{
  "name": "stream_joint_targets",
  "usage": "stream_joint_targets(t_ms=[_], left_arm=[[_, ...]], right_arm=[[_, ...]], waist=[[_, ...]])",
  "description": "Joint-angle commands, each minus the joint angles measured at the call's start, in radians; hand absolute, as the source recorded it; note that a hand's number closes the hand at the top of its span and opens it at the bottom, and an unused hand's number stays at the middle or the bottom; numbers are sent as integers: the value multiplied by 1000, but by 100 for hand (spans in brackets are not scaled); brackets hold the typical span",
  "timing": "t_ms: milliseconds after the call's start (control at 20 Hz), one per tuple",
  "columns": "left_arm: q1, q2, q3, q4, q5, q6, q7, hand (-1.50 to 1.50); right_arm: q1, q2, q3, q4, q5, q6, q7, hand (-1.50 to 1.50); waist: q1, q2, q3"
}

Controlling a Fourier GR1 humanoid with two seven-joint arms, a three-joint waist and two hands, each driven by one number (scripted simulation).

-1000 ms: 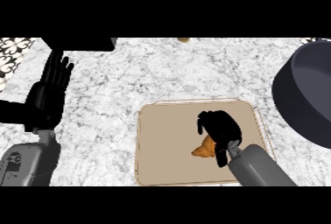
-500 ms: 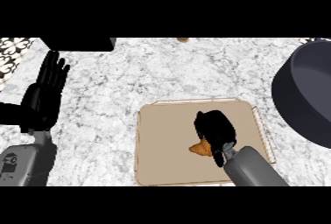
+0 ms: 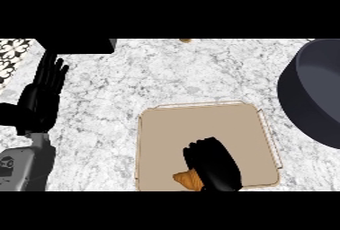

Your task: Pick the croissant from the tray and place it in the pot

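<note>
Right robot hand (image 3: pixel 214 164) low over the near end of the tray (image 3: pixel 256 117), fingers curled down and over the croissant (image 3: pixel 188 179). Clenched on it, by the look of things, though most of the pastry hidden under the black fingers. Only an orange-brown end poking out at the hand's left and near side, down by the tray's front edge. No telling whether lifted or touching the tray floor. Long axis hard to read with so little showing; seems to run under the palm, roughly across the fingers.

Outward from there: beige tray floor stretching away ahead of the fingers. Beyond the tray's right rim, a strip of marbled bench (image 3: pixel 166 72), then the pot (image 3: pixel 313 94), big and dark, cut off by the right edge of the view. So, from the hand, pot up and to the right, well apart, far side of the tray corner. That diagonal the whole story for the coming move: probably lift, then swing right and forward over the rim.

Right hand clearly the nearer one to the pot. Left robot hand (image 3: pixel 41 99) far off at the left edge, released, fingers straight and up, resting beside the tray's far-left bench area, well apart from everything in play.
</note>
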Motion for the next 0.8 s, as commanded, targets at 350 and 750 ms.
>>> stream_joint_targets(t_ms=[350,750], left_arm=[[-10,0,15,31,-10,4,-29,0],[12,0,11,1,2,-20,-28,0]], right_arm=[[331,-199,-44,-620,96,-220,64,150],[380,-254,-472,-742,-135,-326,8,150]], waist=[[-22,4,2],[4,9,4]])
